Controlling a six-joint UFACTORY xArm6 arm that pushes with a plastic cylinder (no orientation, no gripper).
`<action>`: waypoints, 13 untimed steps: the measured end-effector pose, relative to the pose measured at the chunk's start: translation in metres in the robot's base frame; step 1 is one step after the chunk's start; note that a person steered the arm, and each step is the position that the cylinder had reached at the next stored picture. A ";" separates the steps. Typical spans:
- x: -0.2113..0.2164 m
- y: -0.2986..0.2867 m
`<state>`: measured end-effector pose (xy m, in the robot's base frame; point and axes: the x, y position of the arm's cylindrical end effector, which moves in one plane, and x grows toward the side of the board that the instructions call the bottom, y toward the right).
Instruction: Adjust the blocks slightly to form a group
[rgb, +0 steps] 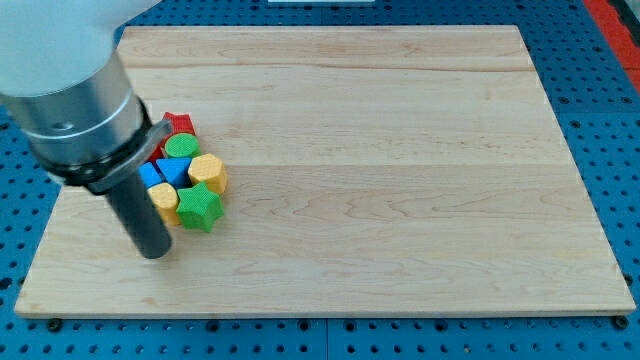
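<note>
Several blocks sit bunched together at the view's left of the wooden board. A red block is at the top, a green round block below it, a yellow hexagonal block to its right, blue blocks in the middle, a green star block at the bottom and a yellow block to its left. My tip rests on the board just below and left of the yellow block and the green star. The arm hides the cluster's left side.
The board's left edge runs close to the cluster. A blue pegboard surface surrounds the board.
</note>
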<state>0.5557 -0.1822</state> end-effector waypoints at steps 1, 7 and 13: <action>-0.035 -0.064; -0.215 0.068; -0.202 0.074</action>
